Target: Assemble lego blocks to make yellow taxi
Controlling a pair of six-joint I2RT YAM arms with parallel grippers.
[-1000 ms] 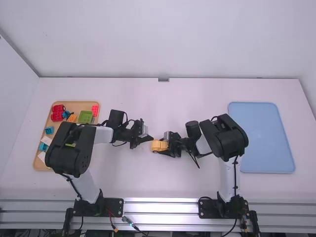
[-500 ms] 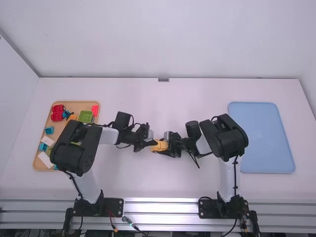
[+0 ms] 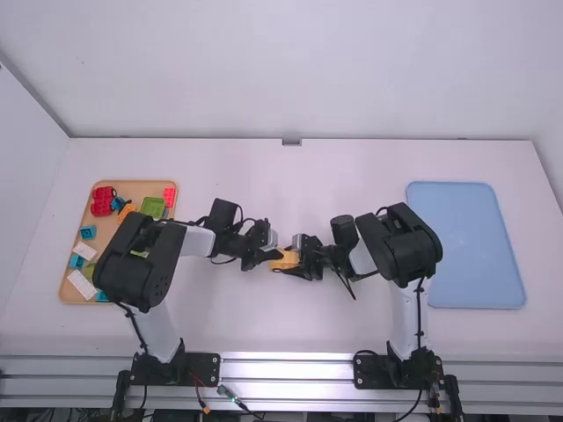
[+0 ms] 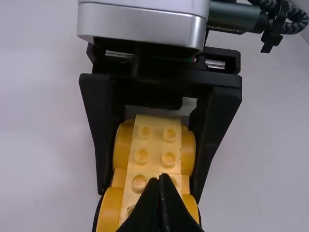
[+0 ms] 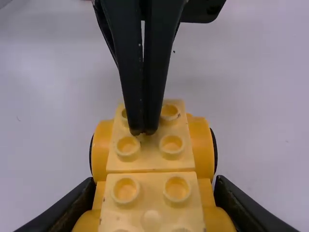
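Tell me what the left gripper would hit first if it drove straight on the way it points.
Most likely the studded top of the yellow blocks: the left gripper's closed tips are right at the studs. Whether they already touch is hard to judge.

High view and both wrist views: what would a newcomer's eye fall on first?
The bright yellow taxi mid-table, clamped by the right claw, with the shut left claw right at its studs. Next, the colourful blocks on the wooden tray at left, then the blue tray at right.
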